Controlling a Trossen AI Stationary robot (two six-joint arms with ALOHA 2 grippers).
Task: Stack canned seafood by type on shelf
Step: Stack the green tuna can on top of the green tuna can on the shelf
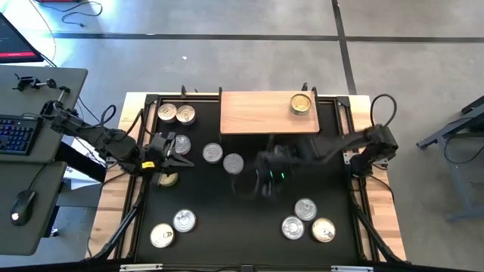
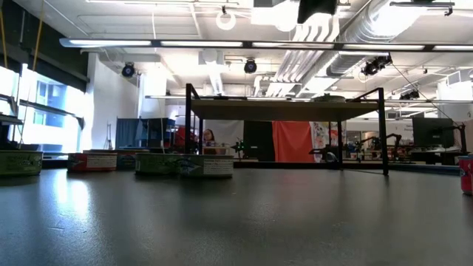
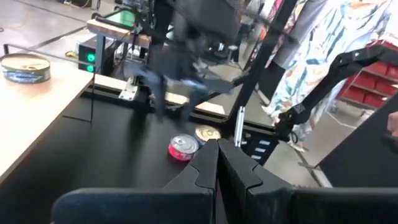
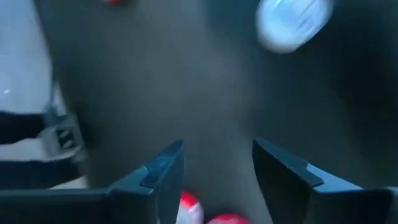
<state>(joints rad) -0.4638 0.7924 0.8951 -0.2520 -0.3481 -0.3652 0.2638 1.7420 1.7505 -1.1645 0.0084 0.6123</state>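
Observation:
The wooden shelf point(image 1: 257, 113) stands at the mat's far edge with one gold-lidded can point(image 1: 301, 103) on its right part; the left wrist view shows that can point(image 3: 25, 67) too. Several flat cans lie lid-up on the black mat: a pair at the far left point(image 1: 175, 114), three near the middle point(image 1: 213, 153), and groups at the near left point(image 1: 184, 220) and near right point(image 1: 305, 208). My left gripper point(image 1: 181, 160) hovers shut at the mat's left point(image 3: 217, 163). My right gripper point(image 1: 263, 175), blurred, hangs open over the mat's middle point(image 4: 217, 171), with nothing between its fingers.
The shelf stands on black legs point(image 2: 384, 133) with room beneath it. A gold can point(image 1: 168, 178) lies partly under my left gripper. A red-sided can point(image 3: 183, 147) and a gold one point(image 3: 207, 133) lie beyond my left fingertips. A desk with a keyboard point(image 1: 17, 132) stands off the table's left.

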